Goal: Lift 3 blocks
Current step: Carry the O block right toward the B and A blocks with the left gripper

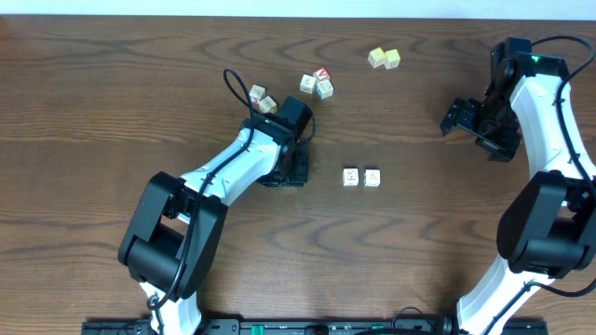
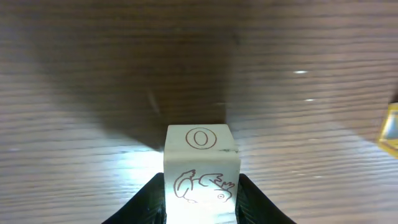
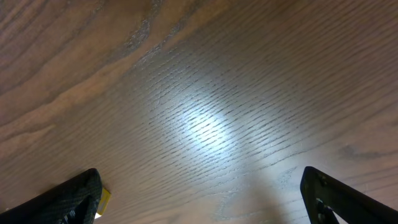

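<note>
A whitish block with a printed O on top and a line-drawn animal on its near face sits between the fingers of my left gripper, which is shut on it, both pads against its sides. From overhead the left gripper hides this block. Two more whitish blocks lie side by side on the table to its right. My right gripper hangs open at the far right over bare wood, and in its own view the right gripper has nothing between its fingers.
A tan pair of cubes lies behind the left arm. A cluster with a red-topped cube and a pale yellow pair lie further back. A yellow, blue-edged corner shows at the left wrist view's right edge.
</note>
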You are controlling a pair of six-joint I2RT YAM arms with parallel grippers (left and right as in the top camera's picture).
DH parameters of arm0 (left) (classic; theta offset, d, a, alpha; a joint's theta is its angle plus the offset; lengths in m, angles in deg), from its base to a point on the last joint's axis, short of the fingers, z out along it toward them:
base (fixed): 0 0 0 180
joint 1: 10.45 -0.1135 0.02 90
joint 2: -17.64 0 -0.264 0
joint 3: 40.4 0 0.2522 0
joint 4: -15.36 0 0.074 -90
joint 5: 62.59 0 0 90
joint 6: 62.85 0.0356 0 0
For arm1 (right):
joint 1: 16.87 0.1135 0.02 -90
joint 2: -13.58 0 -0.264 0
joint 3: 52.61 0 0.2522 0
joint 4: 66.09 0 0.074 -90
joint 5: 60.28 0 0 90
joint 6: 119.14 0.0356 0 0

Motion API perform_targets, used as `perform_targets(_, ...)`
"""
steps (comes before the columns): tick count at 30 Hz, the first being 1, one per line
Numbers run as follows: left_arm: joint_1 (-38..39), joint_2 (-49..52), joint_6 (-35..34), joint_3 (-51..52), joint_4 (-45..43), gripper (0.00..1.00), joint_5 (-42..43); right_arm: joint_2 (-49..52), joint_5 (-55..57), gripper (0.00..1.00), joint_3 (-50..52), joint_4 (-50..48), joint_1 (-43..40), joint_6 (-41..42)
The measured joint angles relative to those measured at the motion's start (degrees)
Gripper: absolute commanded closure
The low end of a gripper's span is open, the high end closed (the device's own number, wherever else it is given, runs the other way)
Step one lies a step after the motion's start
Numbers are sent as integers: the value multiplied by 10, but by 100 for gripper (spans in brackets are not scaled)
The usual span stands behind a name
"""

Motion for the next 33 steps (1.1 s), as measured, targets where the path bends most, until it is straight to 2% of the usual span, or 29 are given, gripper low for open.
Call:
perform_targets(6, 0, 0, -33, 0, -7, 65, 20, 0, 0, 1, 0, 0, 0, 0)
perform_targets(14, 14, 0, -44, 0, -15, 65, 24, 0, 0, 1, 0, 0, 0, 0)
perform_targets(33, 66, 0, -92, 1, -67, 64, -11, 0, 0, 1, 0, 0, 0, 0)
